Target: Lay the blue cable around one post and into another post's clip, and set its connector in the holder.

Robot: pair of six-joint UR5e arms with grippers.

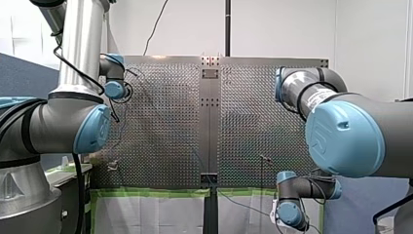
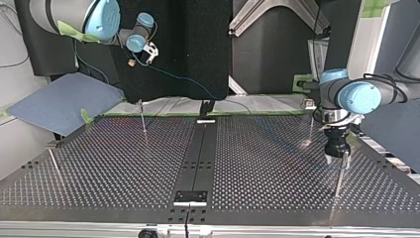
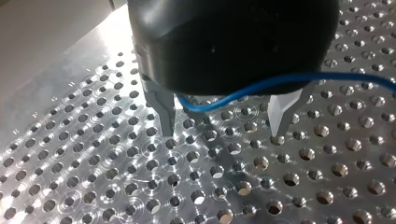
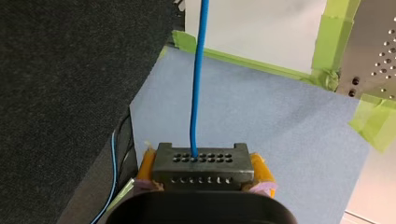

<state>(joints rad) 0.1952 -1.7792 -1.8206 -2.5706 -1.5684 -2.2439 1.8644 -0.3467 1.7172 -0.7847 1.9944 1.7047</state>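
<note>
Right pincer (image 4: 204, 173) is clamped on the connector (image 4: 203, 161), with yellow pads (image 4: 261, 170) on both its sides. The blue cable (image 4: 198, 70) leaves the connector's holed face and runs straight ahead. In the top view this pincer hangs in the air off the tabletop (image 2: 99, 163), past the edge nearest the arms and above a black mat (image 2: 64, 101) beside that edge. The cable sags from it toward the middle of that same edge.

Left pincer (image 3: 223, 126) is spread wide and points down at the tabletop. Its metal fingers (image 3: 163, 109) are close over the holes; can't tell if the tips touch. The cable crosses between the fingers up by the black body and is not pinched. In the top view this pincer stands over the tabletop near its side edge, right by a thin post (image 2: 338, 186).
</note>
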